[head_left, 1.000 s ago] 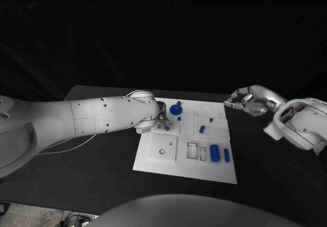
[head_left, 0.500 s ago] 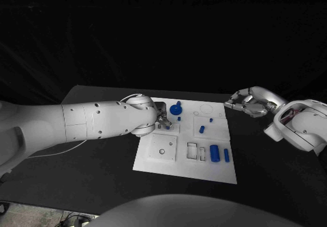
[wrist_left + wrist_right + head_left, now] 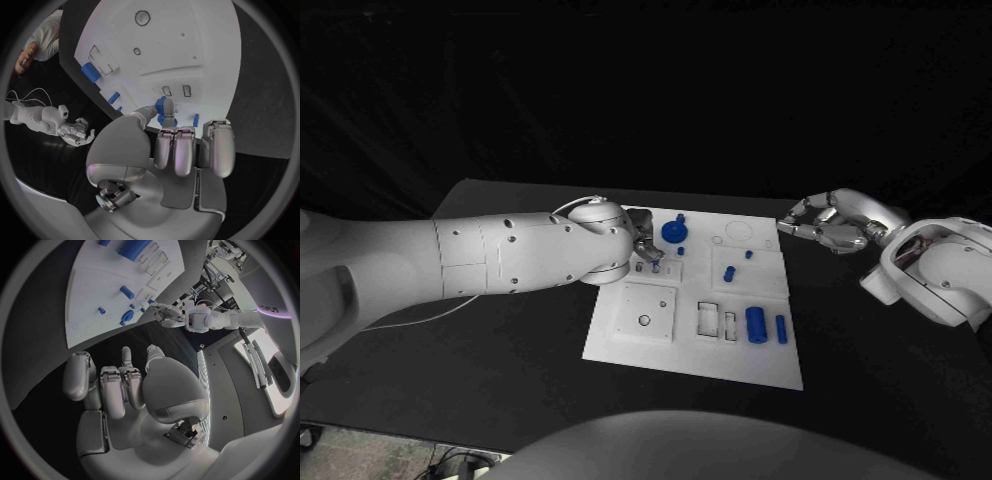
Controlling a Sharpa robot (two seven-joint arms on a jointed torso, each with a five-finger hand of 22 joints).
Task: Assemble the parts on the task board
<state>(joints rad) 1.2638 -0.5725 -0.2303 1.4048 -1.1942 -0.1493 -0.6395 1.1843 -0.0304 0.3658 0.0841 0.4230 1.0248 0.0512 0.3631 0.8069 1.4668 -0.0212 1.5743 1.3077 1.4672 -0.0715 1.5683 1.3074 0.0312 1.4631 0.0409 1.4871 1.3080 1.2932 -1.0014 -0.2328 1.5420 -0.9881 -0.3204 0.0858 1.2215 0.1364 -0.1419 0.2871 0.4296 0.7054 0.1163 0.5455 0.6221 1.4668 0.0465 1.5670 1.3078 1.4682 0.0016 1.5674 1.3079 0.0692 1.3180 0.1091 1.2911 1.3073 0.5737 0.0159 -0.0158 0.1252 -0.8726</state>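
Left hand [image 3: 164,114] pinches small blue part [image 3: 161,107] over white task board [image 3: 678,350].

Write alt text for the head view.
The left robot hand holds a small blue part over the white task board on a black table. More blue parts lie on the board. The right robot hand hangs curled, holding nothing, off the board's far right corner.
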